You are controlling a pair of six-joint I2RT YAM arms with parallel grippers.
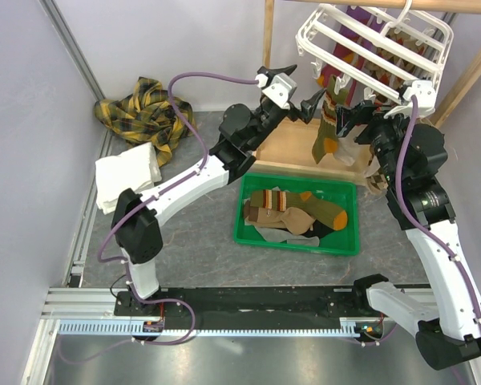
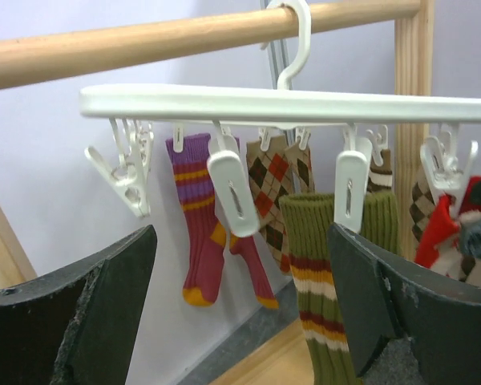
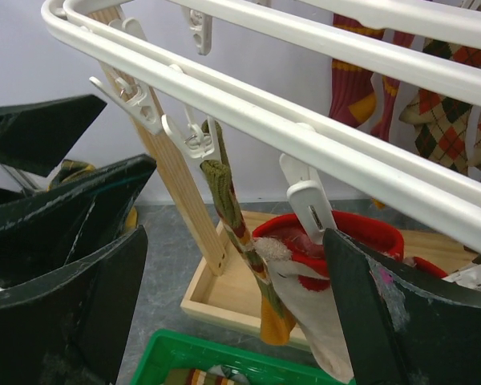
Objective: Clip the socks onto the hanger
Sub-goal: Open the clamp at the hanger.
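Observation:
The white hanger (image 1: 377,40) hangs by its hook from a wooden rail, its clips dangling. An olive striped sock (image 2: 329,281) is pinned to one clip (image 2: 351,188); purple socks (image 2: 200,233) and an argyle sock (image 2: 272,180) hang behind it. My left gripper (image 2: 240,305) is open just below the hanger bar, the olive sock by its right finger. My right gripper (image 3: 232,313) is open under the bars, with nothing clamped. A red-and-white sock (image 3: 329,265) hangs at a clip (image 3: 309,196) beside its right finger. More socks (image 1: 293,210) lie in the green bin (image 1: 298,241).
A wooden frame post (image 1: 268,32) rises from a wooden tray (image 1: 293,152) behind the bin. Yellow plaid cloth (image 1: 148,112) and a folded white towel (image 1: 128,172) lie at the left. The left gripper's dark fingers (image 3: 48,176) crowd the right wrist view.

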